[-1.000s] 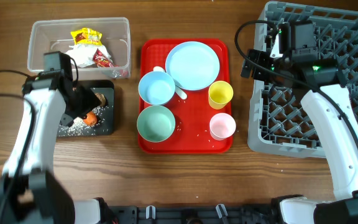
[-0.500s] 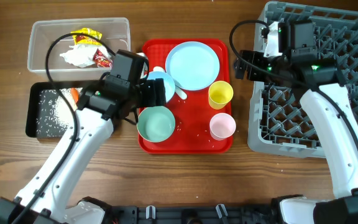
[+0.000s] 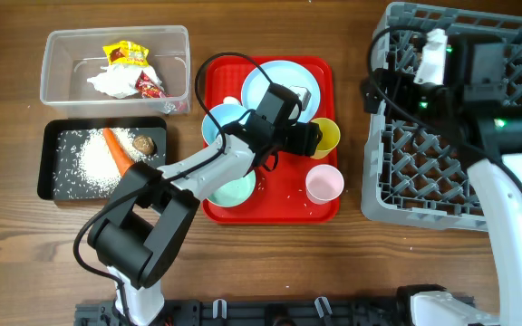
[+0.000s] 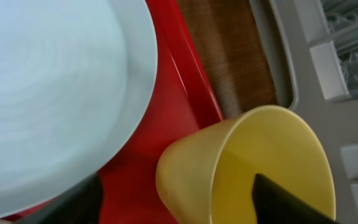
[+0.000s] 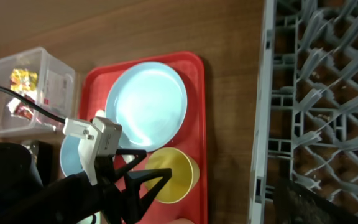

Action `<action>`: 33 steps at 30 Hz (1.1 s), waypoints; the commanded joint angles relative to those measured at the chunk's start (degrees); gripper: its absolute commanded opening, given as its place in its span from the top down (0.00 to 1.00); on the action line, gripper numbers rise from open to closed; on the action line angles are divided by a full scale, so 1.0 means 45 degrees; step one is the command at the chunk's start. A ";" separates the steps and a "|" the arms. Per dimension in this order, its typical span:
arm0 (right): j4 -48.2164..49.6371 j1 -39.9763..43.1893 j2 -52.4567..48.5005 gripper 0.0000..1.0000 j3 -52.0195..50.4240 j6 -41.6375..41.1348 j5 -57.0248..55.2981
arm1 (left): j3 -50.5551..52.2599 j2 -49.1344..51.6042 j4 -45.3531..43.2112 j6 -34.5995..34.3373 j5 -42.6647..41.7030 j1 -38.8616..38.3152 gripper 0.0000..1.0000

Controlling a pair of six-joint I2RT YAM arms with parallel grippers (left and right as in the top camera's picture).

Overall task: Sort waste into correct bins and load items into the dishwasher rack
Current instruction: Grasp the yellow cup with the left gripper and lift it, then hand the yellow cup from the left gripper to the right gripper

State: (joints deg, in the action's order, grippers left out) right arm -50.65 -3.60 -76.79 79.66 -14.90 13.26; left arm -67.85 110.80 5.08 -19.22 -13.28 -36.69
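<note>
Now: the left gripper (image 3: 313, 136) is open, with one finger inside the yellow cup (image 4: 260, 143) and one outside; the near wall sits between them, not yet pinched.
Cup: upright on the red tray (image 4: 173, 106), just beside the plate (image 4: 48, 93). The pink cup (image 3: 323, 184) is near and the rack (image 3: 442, 181) lies off to the side.
Right gripper (image 3: 379, 89): wide open at the rack's tray-side edge, holding nothing.
Tip risk: if one finger meets the wall first, the light cup probably tilts or slides into the plate.
Slip risk: the wall looks smooth and tapered, so a thin pinch may let the cup rotate or drop on the lift.
Knock risk: the arm lies low over the bowls (image 3: 217, 122), and a swing toward the rack may drag them or clip the pink cup.
Rack risk: pegs may catch the rim if the cup comes down tilted.
</note>
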 commanded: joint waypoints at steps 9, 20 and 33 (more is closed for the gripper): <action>-0.0661 0.0053 0.0053 0.00 0.0107 0.0219 -0.0597 | -0.0073 -0.0743 -0.0369 -0.0209 -0.0777 0.0010 0.96; 0.1749 0.0068 -0.0262 0.00 0.0107 0.3468 0.7485 | -0.0068 -0.4590 0.2608 0.0695 -1.1443 0.6402 0.96; 0.2623 -0.1302 -0.3463 0.00 0.0107 0.6989 1.5164 | -0.0068 -0.4439 0.2166 0.2278 -1.4863 0.6611 0.96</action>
State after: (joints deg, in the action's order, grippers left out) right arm -39.81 -6.15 -90.74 79.66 13.85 78.32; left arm -68.01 90.21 15.00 -10.39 -83.11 -4.29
